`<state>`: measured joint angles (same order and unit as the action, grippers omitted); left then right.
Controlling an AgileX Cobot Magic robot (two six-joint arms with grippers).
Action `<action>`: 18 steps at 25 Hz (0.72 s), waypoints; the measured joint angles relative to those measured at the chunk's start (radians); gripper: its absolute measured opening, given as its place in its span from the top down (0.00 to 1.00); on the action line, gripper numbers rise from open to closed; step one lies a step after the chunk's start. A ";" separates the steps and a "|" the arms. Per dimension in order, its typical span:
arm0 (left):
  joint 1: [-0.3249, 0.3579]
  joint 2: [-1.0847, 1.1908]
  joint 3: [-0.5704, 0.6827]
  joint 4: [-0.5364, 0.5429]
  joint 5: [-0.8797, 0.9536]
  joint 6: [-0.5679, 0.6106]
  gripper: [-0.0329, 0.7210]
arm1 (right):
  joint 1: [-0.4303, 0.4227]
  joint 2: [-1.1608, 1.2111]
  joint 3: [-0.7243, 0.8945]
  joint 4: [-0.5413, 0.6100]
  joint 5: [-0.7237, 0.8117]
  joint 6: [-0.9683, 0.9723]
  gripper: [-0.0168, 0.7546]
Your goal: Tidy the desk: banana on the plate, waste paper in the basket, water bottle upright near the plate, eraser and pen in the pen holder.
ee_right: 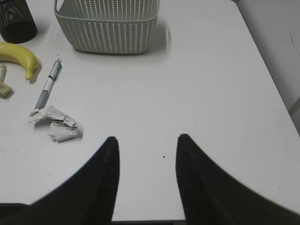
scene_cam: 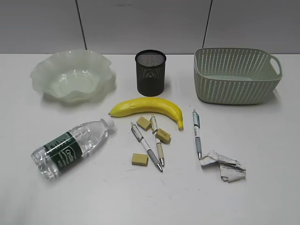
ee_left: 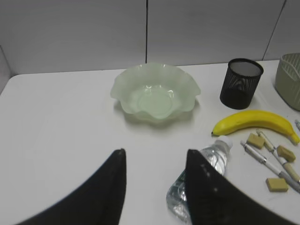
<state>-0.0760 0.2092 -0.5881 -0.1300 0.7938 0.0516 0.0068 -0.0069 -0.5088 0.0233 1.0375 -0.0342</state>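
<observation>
While both grippers, left and right, hang released and empty: bottle lies flat toward desk's front-left, cap pointing at banana, just right of left gripper; plate back-left.

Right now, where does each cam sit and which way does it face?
Exterior: in front, slanting down at the white desk; no robot parts visible.
Left wrist: above the desk's left, facing the pale green ruffled glass plate; open left gripper shows.
Right wrist: above the right side, facing the sage perforated basket; open right gripper shows.
All share the yellow banana.
</observation>
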 joint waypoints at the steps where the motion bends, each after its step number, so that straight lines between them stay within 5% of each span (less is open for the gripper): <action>1: 0.000 0.047 0.000 -0.016 -0.051 0.008 0.54 | 0.000 0.000 0.000 0.000 0.000 -0.001 0.55; 3: 0.000 0.175 -0.006 -0.088 -0.131 0.060 0.54 | 0.000 0.000 0.000 0.000 0.000 -0.001 0.55; 10: 0.000 0.748 -0.202 -0.443 -0.118 0.508 0.53 | 0.000 0.000 0.000 0.000 0.000 -0.001 0.55; 14: -0.023 1.026 -0.391 -0.527 -0.028 0.581 0.47 | 0.000 0.000 0.000 0.000 0.000 0.000 0.55; 18: -0.118 1.245 -0.566 -0.529 -0.002 0.609 0.37 | 0.000 0.000 0.000 0.000 0.000 0.000 0.55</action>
<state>-0.1937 1.4538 -1.1541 -0.6591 0.7915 0.6606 0.0068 -0.0069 -0.5088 0.0233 1.0375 -0.0341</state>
